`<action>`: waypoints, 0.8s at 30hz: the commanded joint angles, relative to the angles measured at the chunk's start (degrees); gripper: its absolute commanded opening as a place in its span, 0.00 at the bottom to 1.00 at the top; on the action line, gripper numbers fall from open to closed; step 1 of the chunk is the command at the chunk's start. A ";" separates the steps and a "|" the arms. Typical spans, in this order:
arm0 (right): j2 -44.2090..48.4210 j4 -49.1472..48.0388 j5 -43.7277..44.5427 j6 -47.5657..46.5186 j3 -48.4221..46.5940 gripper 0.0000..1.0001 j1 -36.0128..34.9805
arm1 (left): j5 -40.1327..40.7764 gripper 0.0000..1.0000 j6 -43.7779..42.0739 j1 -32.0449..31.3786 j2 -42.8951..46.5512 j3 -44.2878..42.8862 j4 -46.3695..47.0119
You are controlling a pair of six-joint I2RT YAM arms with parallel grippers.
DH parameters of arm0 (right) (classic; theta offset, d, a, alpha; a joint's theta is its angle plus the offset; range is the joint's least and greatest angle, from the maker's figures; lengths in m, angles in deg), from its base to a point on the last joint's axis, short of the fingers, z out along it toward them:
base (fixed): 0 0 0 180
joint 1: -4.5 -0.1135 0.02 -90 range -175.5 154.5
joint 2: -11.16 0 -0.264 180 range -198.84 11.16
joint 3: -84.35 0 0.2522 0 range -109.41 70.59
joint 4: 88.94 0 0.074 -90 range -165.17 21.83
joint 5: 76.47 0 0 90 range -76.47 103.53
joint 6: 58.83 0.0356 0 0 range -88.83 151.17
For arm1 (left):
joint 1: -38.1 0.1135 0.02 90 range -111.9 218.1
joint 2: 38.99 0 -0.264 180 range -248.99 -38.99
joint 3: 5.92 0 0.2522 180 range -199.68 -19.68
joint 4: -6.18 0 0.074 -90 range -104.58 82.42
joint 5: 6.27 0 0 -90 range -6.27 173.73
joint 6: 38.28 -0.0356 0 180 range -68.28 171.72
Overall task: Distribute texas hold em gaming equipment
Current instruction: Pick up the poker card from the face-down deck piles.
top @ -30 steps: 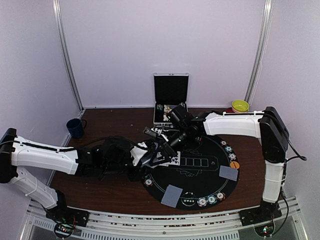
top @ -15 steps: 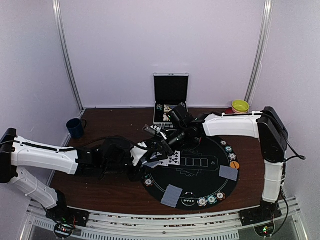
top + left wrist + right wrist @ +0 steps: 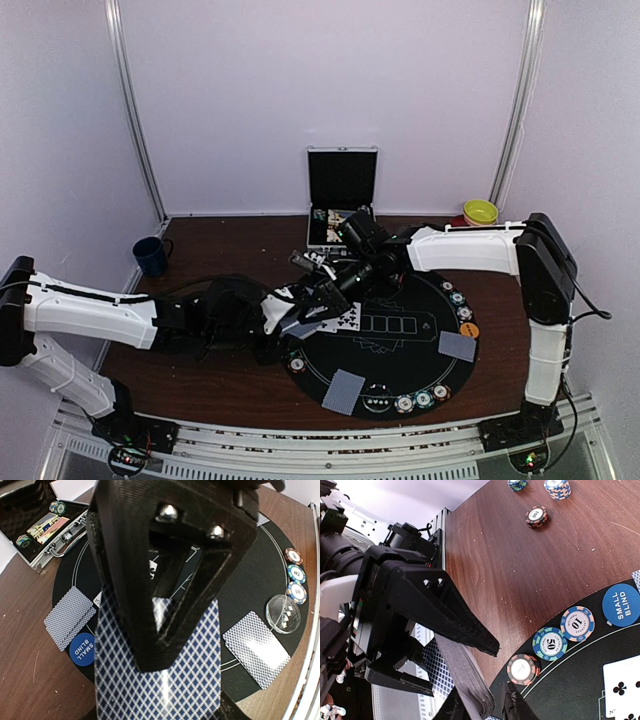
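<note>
Seen from above, the left hand reaches in from the left to the near-left rim of a round black felt mat on the brown wooden bench. It is clamped on a deck of blue-diamond-backed playing cards. The right hand meets it from the far side. Two face-down cards lie on the mat, and striped-edge poker chips sit along its right rim. An open silver case stands at the far edge, with a dark blue mug well off to the left.

In the left wrist view, a black finger lies across the deck's patterned back. Beyond it on the mat, a blue round button marked SMALL BLIND sits just beside a face-down card. A clear round dish rests near three chips.

In the right wrist view, the deck shows edge-on between the left hand's black fingers. The right hand's fingertips are narrowly parted on either side of the deck's free end. Whether they press on it cannot be told.
</note>
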 commanded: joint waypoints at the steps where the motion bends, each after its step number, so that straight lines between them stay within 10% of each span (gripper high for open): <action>1: 0.66 5.60 5.71 -3.03 -0.36 0.23 1.06 | -0.33 0.53 -0.45 -0.06 0.50 -0.41 5.54; 13: 5.84 7.28 2.26 -2.75 0.65 0.00 3.20 | -0.11 0.53 -0.48 -0.06 0.20 -0.50 5.47; 24: 5.34 8.78 -1.67 -3.79 0.08 0.00 3.38 | -0.07 0.53 -0.49 -0.08 -0.04 -0.59 5.37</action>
